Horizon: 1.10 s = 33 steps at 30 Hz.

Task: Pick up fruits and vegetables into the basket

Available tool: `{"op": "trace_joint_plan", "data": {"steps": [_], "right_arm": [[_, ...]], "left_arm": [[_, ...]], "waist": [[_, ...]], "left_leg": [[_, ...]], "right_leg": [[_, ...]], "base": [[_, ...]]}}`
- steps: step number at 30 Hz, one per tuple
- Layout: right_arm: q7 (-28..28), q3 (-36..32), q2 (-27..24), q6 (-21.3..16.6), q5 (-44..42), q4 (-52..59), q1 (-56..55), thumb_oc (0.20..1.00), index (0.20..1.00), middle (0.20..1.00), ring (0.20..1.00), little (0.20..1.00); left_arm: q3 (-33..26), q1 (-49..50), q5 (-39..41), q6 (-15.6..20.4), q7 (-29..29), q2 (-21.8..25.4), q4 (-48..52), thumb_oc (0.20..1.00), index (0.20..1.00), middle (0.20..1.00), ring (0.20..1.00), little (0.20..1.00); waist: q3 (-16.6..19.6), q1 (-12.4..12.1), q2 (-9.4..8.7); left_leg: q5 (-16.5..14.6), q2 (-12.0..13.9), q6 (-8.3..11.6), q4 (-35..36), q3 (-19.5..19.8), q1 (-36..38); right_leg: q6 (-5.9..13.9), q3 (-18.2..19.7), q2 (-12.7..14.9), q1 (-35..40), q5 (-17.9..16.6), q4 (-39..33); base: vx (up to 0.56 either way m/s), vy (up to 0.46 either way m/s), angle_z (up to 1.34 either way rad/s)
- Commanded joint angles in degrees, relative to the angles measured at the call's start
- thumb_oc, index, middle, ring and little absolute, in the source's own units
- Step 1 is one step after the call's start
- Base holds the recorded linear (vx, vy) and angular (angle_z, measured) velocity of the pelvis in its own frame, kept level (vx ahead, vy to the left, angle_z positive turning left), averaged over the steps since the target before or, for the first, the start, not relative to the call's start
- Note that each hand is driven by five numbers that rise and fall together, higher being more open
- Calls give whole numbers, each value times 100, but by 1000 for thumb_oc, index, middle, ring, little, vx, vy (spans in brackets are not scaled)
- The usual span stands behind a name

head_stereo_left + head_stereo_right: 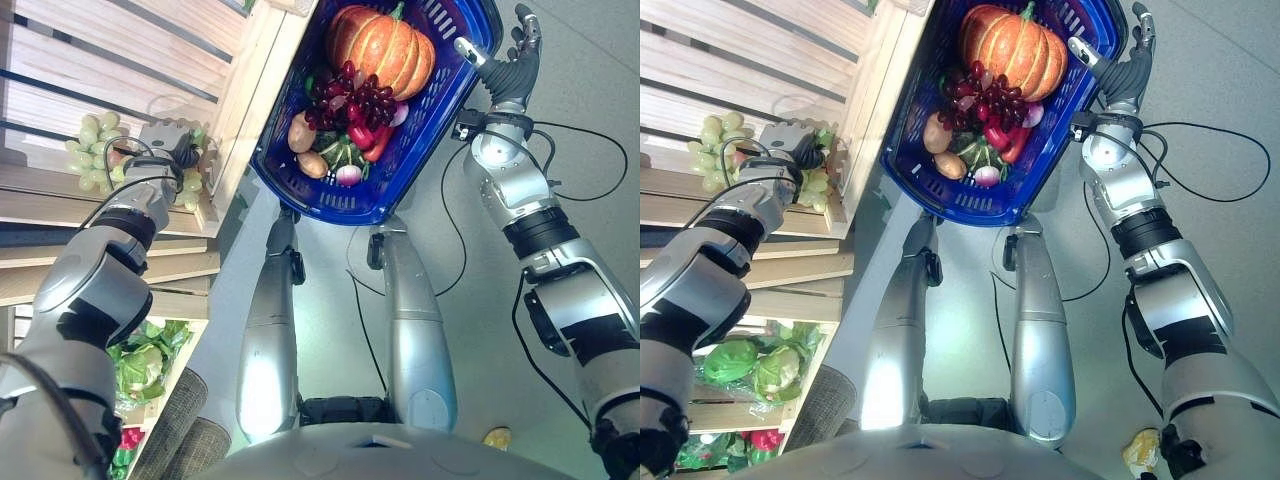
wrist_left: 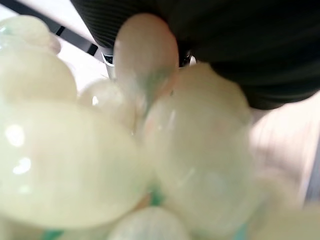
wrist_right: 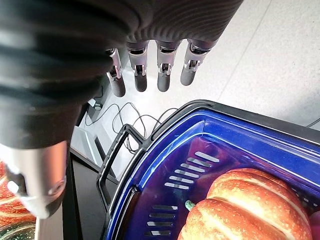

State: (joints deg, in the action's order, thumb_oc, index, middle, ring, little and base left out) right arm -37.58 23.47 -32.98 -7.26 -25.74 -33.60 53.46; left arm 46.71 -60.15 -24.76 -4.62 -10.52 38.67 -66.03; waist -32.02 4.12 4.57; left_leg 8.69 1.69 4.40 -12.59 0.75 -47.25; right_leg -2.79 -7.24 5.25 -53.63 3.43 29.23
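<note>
While the left hand [image 1: 172, 145] reaches onto the wooden shelf [image 1: 60, 200] and sits among a bunch of green grapes [image 1: 715, 140] near the shelf's front edge, its fingers are buried in the fruit, so whether they grip it cannot be told; the left wrist view shows pale grapes pressed right against the hand's dark cover. Beside the shelf's end stands the blue basket [image 1: 300, 185], which holds an orange pumpkin [image 1: 382, 45] at its far end, dark red grapes [image 1: 345, 100] in the middle, two potatoes [image 1: 302, 132], a red pepper [image 1: 1012, 148] and a radish [image 1: 348, 175]. At the basket's far right corner hovers the right hand [image 1: 512, 60], fingers straight and spread, clear of the rim. Lettuce heads [image 1: 755, 365] lie on a lower shelf.
</note>
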Motion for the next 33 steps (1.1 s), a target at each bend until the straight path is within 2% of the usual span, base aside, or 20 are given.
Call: {"op": "trace_joint_plan", "data": {"steps": [1, 6, 11, 18, 19, 21, 24, 28, 29, 30, 31, 33], "right_arm": [[-215, -37, -158, -255, -22, 486, -327, 1000, 1000, 1000, 1000, 1000], [-205, -5, -185, -295, -41, 477, -335, 1000, 1000, 1000, 1000, 1000], [-216, 34, -177, -318, -71, 404, -261, 1000, 1000, 1000, 1000, 1000], [-184, 3, -175, -255, -81, 410, -207, 1000, 1000, 1000, 1000, 1000], [-184, 3, -175, -255, -82, 410, -207, 1000, 1000, 1000, 1000, 1000], [-160, -1, -172, -268, -73, 375, -167, 1000, 1000, 1000, 1000, 1000], [-152, 13, -178, -263, -80, 360, -126, 1000, 1000, 1000, 1000, 1000], [-165, 28, -169, -217, -88, 321, -26, 1000, 1000, 1000, 1000, 1000], [-161, 30, -168, -216, -90, 311, -15, 1000, 1000, 1000, 1000, 1000], [-159, 29, -165, -201, -96, 305, 16, 1000, 1000, 1000, 1000, 1000], [-168, 27, -160, -164, -84, 323, 41, 1000, 1000, 1000, 1000, 1000], [-174, 32, -156, -108, -93, 345, 82, 1000, 1000, 1000, 1000, 1000]], "left_arm": [[-204, 271, -343, -116, 339, 291, -73, 1000, 1000, 1000, 1000, 1000], [-58, 405, -495, -27, 1021, 295, -173, 1000, 1000, 1000, 1000, 1000], [39, 466, -368, 18, 1348, 251, -281, 1000, 1000, 1000, 1000, 1000], [148, 553, -438, 305, 2044, 238, -319, 1000, 1000, 1000, 1000, 1000], [147, 553, -439, 305, 2044, 239, -319, 1000, 1000, 1000, 1000, 1000], [224, 565, -686, 241, 2562, 225, -355, 1000, 1000, 1000, 1000, 1000], [270, 643, -862, 137, 2966, 198, -417, 1000, 1000, 1000, 1000, 1000], [388, 708, -1131, 54, 3309, 158, -533, 1000, 1000, 1000, 1000, 1000], [397, 713, -1119, 37, 3318, 153, -540, 671, 671, 671, 671, 671], [411, 719, -1125, 7, 3285, 140, -545, 479, 479, 479, 479, 479], [410, 723, -1096, 22, 3279, 132, -522, 200, 200, 200, 200, 200], [426, 685, -1082, 9, 3307, 115, -515, 200, 200, 200, 200, 200]], "waist": [[222, -44, -140], [222, -25, -133], [222, -28, -125], [222, -28, -116], [222, -27, -116], [222, -20, -106], [222, -13, -101], [222, -19, -94], [222, -19, -94], [222, -20, -92], [222, -22, -91], [222, -20, -92]], "left_leg": [[-595, -212, -96, -623, -250, 35], [-593, -185, -90, -616, -286, 61], [-607, -168, -94, -628, -303, 58], [-625, -169, -100, -636, -306, 78], [-625, -169, -100, -635, -306, 78], [-627, -164, -104, -644, -314, 72], [-638, -166, -106, -653, -318, 74], [-641, -160, -106, -665, -317, 62], [-641, -158, -106, -666, -315, 59], [-644, -155, -108, -677, -314, 46], [-649, -156, -110, -691, -313, 37], [-648, -154, -111, -697, -316, 31]], "right_leg": [[731, 168, -60, 437, -608, -984], [730, 178, -64, 458, -609, -979], [732, 178, -65, 462, -595, -969], [733, 175, -70, 485, -600, -974], [734, 175, -70, 485, -600, -974], [736, 177, -69, 485, -605, -975], [730, 186, -69, 489, -602, -980], [722, 184, -68, 489, -597, -978], [722, 186, -69, 486, -597, -975], [718, 187, -70, 472, -593, -961], [717, 188, -69, 464, -588, -952], [718, 190, -69, 461, -587, -949]], "base": [[0, 0, 0], [0, 0, 0], [0, 0, 0], [0, 0, 0], [0, 0, 0], [0, 0, 0], [0, 0, 0], [0, 0, 0], [0, 0, 0], [0, 0, 0], [0, 0, 0], [0, 0, 0]]}}
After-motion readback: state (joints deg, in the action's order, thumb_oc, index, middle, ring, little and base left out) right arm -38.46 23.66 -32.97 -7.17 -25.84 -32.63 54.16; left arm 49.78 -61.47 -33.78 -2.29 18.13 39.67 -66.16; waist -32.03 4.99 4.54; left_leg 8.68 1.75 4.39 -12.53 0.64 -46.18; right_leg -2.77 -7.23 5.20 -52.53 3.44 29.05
